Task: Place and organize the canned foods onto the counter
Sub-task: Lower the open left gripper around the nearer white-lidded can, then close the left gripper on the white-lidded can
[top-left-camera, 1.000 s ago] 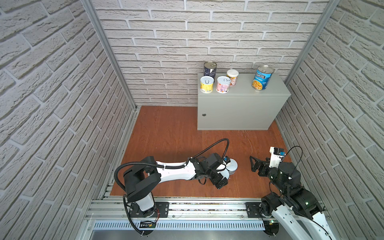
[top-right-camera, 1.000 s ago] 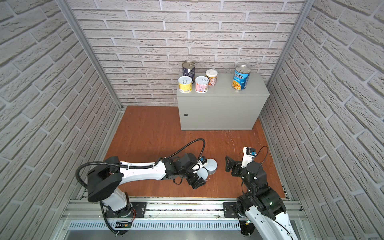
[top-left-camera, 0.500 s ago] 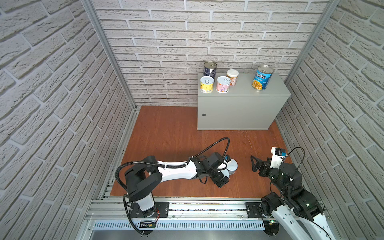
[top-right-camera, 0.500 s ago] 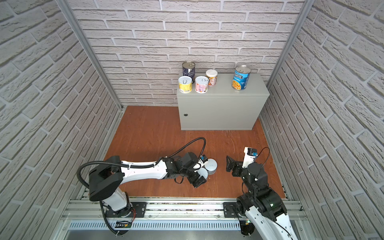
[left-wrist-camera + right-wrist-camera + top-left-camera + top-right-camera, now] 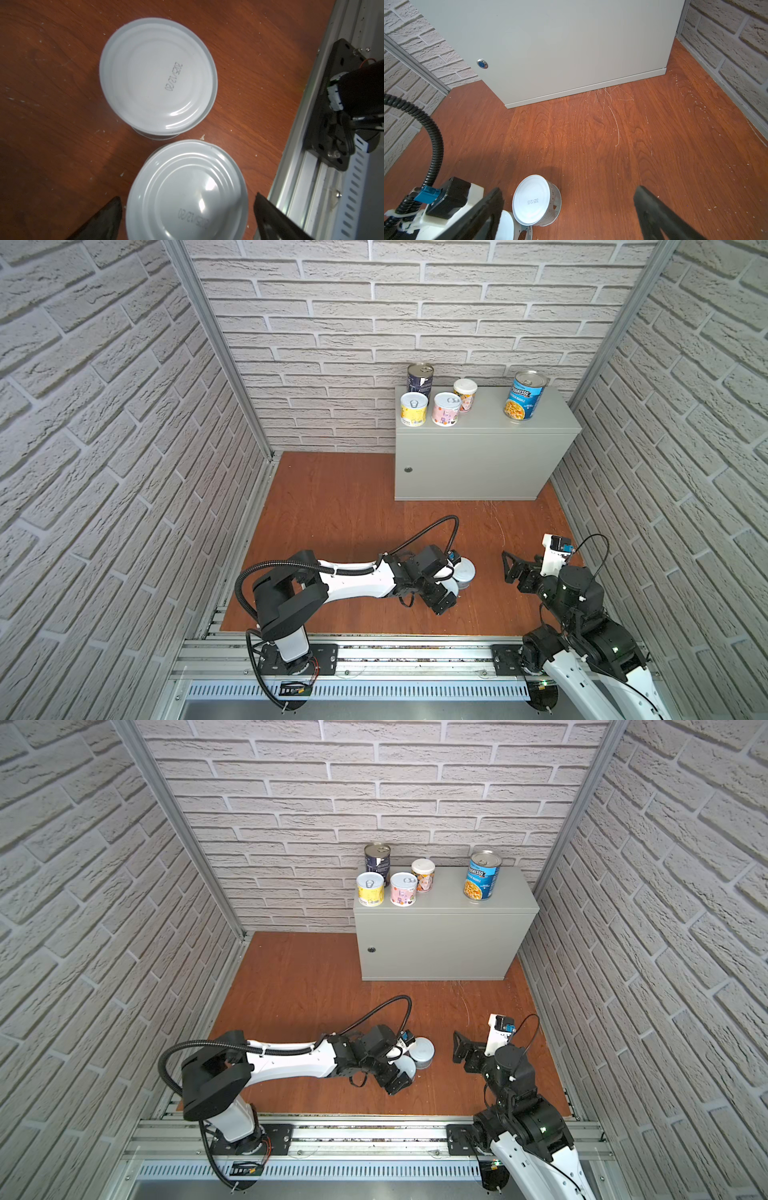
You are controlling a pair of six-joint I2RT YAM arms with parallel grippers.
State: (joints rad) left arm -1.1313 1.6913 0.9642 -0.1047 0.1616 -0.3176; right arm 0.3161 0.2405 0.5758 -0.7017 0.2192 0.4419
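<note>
Two short cans stand together on the wooden floor, both showing plain silver ends. My left gripper (image 5: 187, 218) is open and straddles the nearer can (image 5: 187, 193) without touching it; the other floor can (image 5: 158, 76) sits just beyond it. In both top views that gripper (image 5: 449, 584) (image 5: 402, 1063) covers the near can, with the second one (image 5: 464, 570) (image 5: 422, 1050) beside it. My right gripper (image 5: 509, 568) (image 5: 569, 209) is open and empty, to the right of them. The grey counter (image 5: 478, 456) carries navy (image 5: 419, 379), yellow (image 5: 413, 409), pink (image 5: 446, 409), peach (image 5: 464, 394) and blue Progresso (image 5: 524, 396) cans.
Brick walls close in three sides. The aluminium rail (image 5: 374, 655) runs along the front edge of the floor. The left arm's black cable hose (image 5: 432, 526) arches above the floor. The counter top has bare space (image 5: 486, 410) between the peach and Progresso cans.
The right arm has drifted slightly to the right. The left gripper stays over the near floor can, and both grippers remain open.
</note>
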